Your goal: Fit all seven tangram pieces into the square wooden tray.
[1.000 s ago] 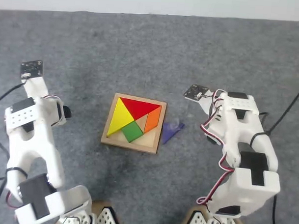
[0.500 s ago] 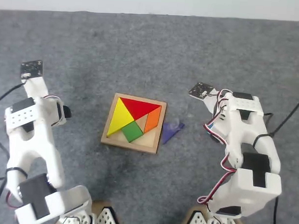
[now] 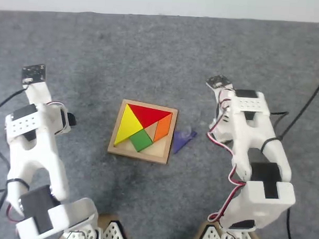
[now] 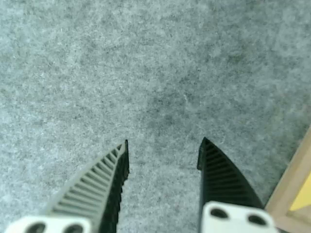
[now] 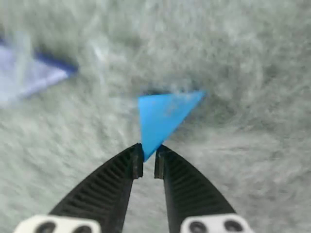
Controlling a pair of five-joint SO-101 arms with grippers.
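Change: the right arm point(image 3: 248, 133) has swung its wrist left and farther out toward the tray. The left arm point(image 3: 36, 125), the tray and the pieces in it lie as before.
Right gripper point(image 5: 148, 156): its black ribbed fingers are narrowed to a slit and pinch one corner of a flat blue triangle piece point(image 5: 165, 114), which juts out past the tips above the mat.
Left gripper point(image 4: 163, 150): its ribbed, pointed fingers are spread wide over the mat with nothing between them, just left of the tray's corner.
Tray: the square wooden tray point(image 3: 137, 154), pale with a raised rim, sits slightly turned at the middle of the mat between the arms.
In the tray: a large yellow triangle point(image 3: 126, 128) on the left, a large red triangle point(image 3: 149, 115) on the far side, a green square point(image 3: 141, 140) near, and an orange parallelogram point(image 3: 162, 130) on the right. Bare wood shows at the near right corner.
Outside: a pale purple flat piece point(image 3: 182, 140) lies on the mat just right of the tray's rim; I cannot tell if they touch.
Surface: a grey fuzzy carpet mat point(image 3: 151, 56) with a straight far edge.
Room: a broad stretch of mat lies beyond the tray and toward the left arm. There is a narrower gap between the purple piece and the right arm.
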